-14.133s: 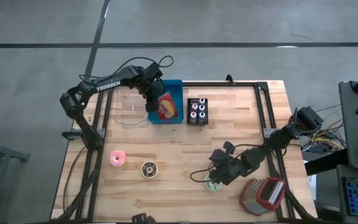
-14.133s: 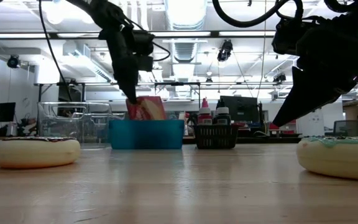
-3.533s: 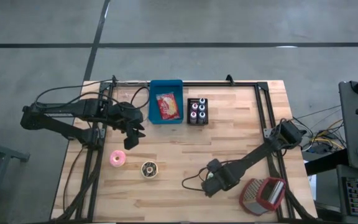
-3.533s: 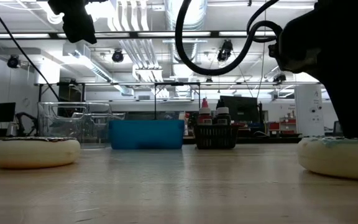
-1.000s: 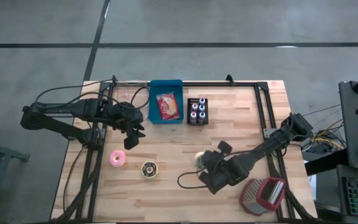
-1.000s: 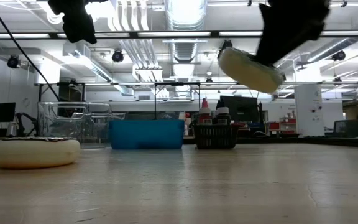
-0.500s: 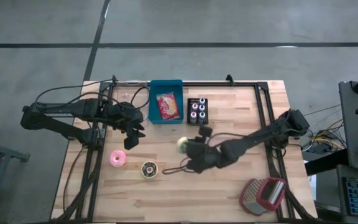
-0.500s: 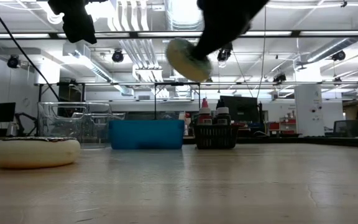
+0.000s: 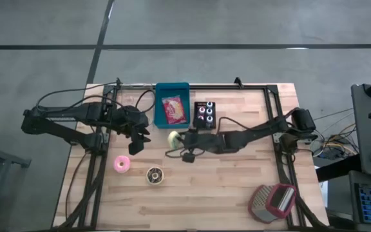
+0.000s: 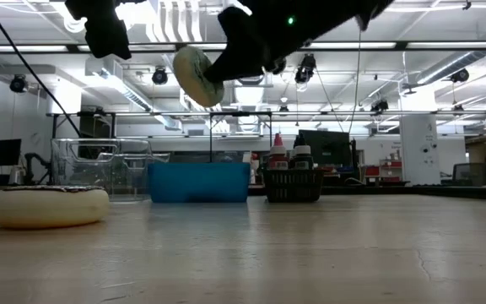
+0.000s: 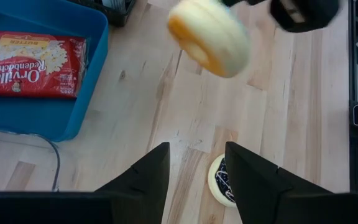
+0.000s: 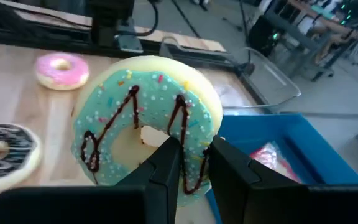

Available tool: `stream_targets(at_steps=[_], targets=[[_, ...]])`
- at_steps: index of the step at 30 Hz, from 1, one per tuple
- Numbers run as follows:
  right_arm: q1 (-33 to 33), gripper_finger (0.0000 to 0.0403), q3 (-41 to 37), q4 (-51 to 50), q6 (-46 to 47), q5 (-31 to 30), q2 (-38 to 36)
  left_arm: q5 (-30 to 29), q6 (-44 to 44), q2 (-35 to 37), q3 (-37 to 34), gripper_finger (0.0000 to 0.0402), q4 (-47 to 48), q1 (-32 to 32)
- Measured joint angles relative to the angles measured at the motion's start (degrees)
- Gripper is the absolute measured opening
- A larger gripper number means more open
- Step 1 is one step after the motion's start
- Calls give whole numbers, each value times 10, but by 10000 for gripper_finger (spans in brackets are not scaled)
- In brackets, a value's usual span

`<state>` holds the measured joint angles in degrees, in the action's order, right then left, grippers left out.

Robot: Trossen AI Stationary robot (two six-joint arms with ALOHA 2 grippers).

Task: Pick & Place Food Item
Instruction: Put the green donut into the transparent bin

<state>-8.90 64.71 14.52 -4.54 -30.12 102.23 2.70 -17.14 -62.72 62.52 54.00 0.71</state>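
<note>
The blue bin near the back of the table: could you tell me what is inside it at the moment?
The blue bin holds one red popcorn packet, lying flat. Whatever might lie beneath the packet is covered. The teal-iced donut in the right gripper is outside the bin.

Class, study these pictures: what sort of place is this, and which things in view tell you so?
Probably a robotics lab or workshop. Two robot arms work at a framed wooden table; the right gripper holds a teal donut. Behind are exposed ceiling ducts, strip lights and benches with monitors.
</note>
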Motion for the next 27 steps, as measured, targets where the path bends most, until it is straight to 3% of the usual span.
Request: stream_targets(at_steps=[17, 27], targets=[[81, 70, -49, 206, -4, 36, 63, 0, 0, 0, 0, 161, 0, 0], [129, 70, 53, 253, -21, 93, 170, 0, 0, 0, 0, 161, 0, 0]])
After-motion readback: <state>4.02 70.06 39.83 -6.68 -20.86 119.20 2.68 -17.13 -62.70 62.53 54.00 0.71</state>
